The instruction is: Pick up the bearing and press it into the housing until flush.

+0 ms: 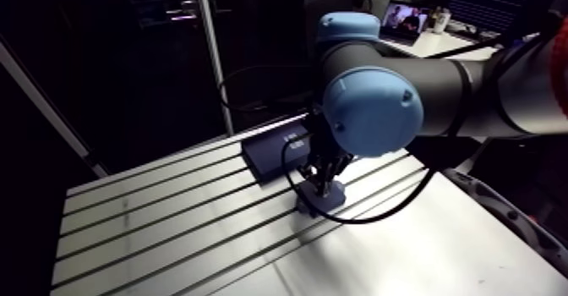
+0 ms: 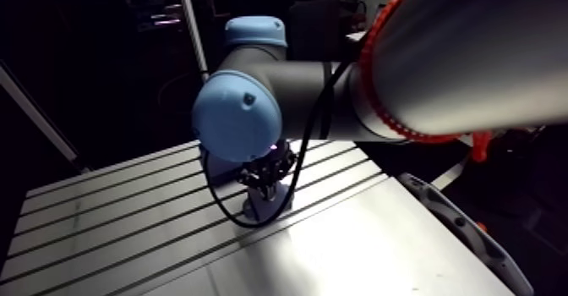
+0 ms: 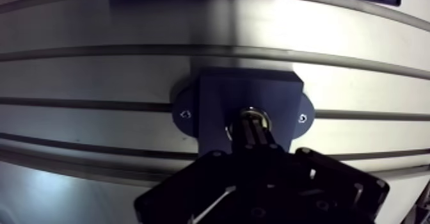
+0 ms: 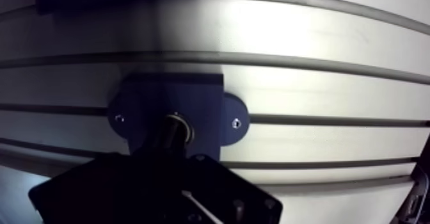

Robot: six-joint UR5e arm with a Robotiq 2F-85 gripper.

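the hand point(image 3: 254, 121), pressed together at the tips, is pushing on the bearing point(image 3: 263, 116), which is sitting in the housing point(image 3: 217, 98) on the surface point(image 3: 96, 73). the pressing step seems to be in hand. the next move is calling for a straight downward push until flush.

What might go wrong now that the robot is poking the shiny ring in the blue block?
1. The gripper, shut, presses on only a small part of the bearing, so it might slip off.
2. The gripper hides part of the bearing. If the bearing sits tilted in the housing, pushing harder may jam it crooked.
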